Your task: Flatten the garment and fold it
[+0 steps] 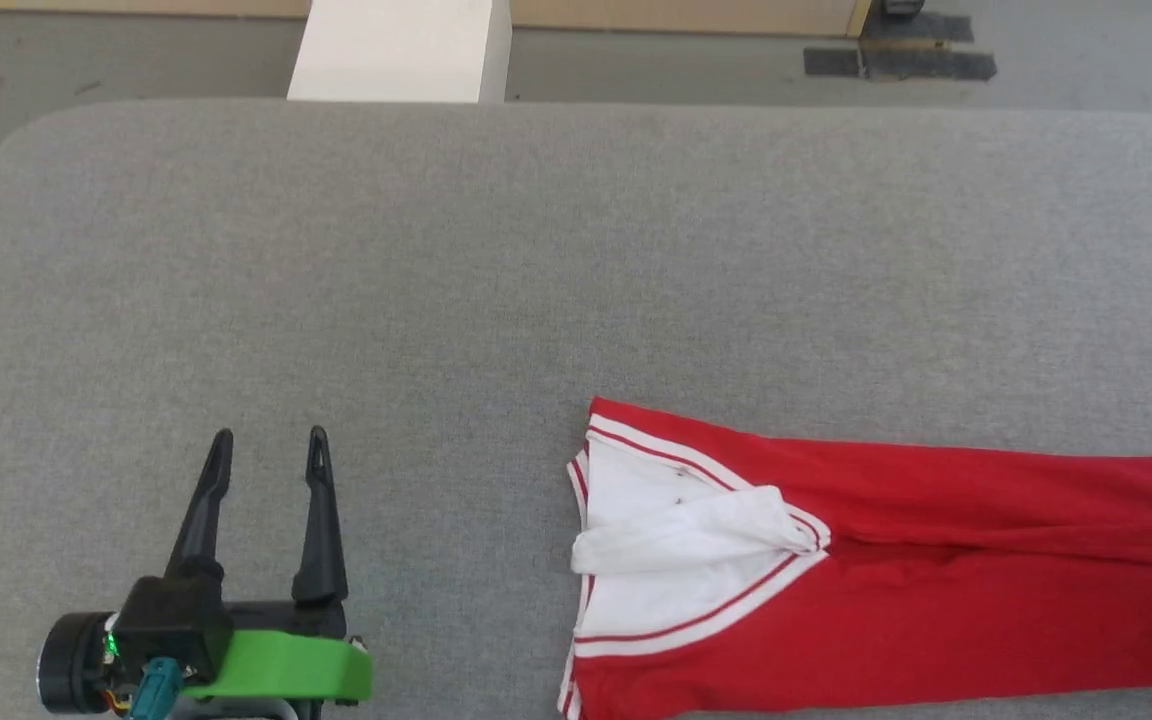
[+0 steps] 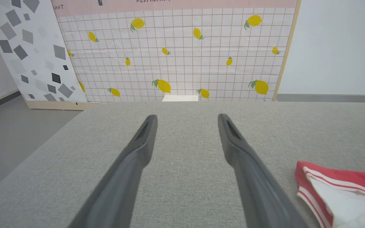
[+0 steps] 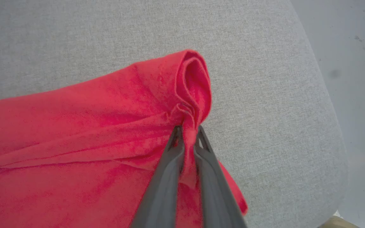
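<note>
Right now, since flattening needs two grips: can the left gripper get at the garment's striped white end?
Probably yes: the open left gripper is over bare grey padding beside the white end of the garment, with nothing lying between them.

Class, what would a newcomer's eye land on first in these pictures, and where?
The red garment lies rumpled across the lower right of the grey surface, its white sleeve bunched. The right gripper pinches a red fold near the surface's edge; the left gripper stands open, lower left.
</note>
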`<state>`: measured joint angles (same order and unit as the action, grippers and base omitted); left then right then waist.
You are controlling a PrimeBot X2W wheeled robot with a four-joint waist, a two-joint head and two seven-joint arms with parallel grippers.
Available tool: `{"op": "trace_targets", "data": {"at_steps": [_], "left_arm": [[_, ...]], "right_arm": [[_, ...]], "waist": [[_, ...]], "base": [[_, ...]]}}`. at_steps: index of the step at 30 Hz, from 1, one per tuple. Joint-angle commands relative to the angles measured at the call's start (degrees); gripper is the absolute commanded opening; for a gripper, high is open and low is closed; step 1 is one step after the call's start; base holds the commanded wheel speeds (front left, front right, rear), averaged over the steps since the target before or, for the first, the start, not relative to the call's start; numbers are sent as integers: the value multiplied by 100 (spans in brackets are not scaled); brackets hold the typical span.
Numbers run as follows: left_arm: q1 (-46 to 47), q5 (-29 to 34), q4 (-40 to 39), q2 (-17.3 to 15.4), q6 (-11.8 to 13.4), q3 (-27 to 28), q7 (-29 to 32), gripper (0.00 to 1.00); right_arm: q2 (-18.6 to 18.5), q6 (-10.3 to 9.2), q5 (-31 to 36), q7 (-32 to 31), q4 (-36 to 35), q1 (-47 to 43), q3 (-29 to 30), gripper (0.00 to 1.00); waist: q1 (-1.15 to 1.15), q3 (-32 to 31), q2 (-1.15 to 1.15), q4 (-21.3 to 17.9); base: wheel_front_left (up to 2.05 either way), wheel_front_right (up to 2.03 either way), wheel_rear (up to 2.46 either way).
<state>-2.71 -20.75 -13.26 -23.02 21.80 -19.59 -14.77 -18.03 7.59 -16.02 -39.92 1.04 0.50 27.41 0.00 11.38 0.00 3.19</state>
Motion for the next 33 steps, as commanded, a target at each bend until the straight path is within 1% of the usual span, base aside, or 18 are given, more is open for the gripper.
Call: {"op": "trace_targets", "data": {"at_steps": [1, 3, 5, 10, 12, 13, 17, 21, 25, 29, 33], "left_arm": [[-110, -88, 51, 51, -28, -23, -22, 100], [-167, -126, 94, 77, -38, -38, -22, 100], [-217, -154, 144, 101, -59, -63, -22, 100], [-275, -222, 237, 177, -124, -122, -22, 100], [-283, -234, 264, 197, -146, -143, -22, 100], [-277, -245, 292, 212, -173, -166, -22, 100], [-250, -272, 327, 220, -224, -197, -22, 100], [-206, -286, 322, 219, -239, -205, -16, 100], [-139, -303, 341, 249, -254, -231, -8, 100], [-44, -325, 398, 328, -278, -276, -8, 100], [34, -342, 488, 410, -313, -306, -11, 100]], "right_arm": [[27, -10, -53, -82, -70, -11, -64, 0], [135, -10, -255, -293, -287, -58, -196, 0], [236, -10, -443, -549, -605, -124, -448, 0], [661, -10, -823, -1243, -1506, -268, -1042, 0], [758, -10, -919, -1512, -1806, -309, -1345, 0], [856, -10, -1027, -1715, -2022, -306, -1664, 0], [958, -10, -1208, -1936, -2232, -141, -2365, 0], [1037, -10, -1352, -1952, -2174, 185, -3092, 0], [1115, -10, -1307, -1660, -1869, 596, -3660, 0], [1188, -10, -1111, -1243, -1276, 963, -4078, 0], [1252, -10, -846, -896, -495, 1320, -4561, 0]], "waist": [[0, -121, 0, -6], [0, -196, 0, -10], [0, -264, 0, -2], [0, -423, 0, 56], [0, -455, 0, 86], [0, -479, 0, 125], [0, -478, 0, 221], [0, -401, 0, 316], [0, -289, 0, 413], [0, -207, 0, 509], [0, -173, 0, 583]], "base": [[0, 0, 0], [0, 0, 0], [0, 0, 0], [0, 0, 0], [0, 0, 0], [0, 0, 0], [0, 0, 0], [0, 0, 0], [0, 0, 0], [0, 0, 0], [0, 0, 0]]}}
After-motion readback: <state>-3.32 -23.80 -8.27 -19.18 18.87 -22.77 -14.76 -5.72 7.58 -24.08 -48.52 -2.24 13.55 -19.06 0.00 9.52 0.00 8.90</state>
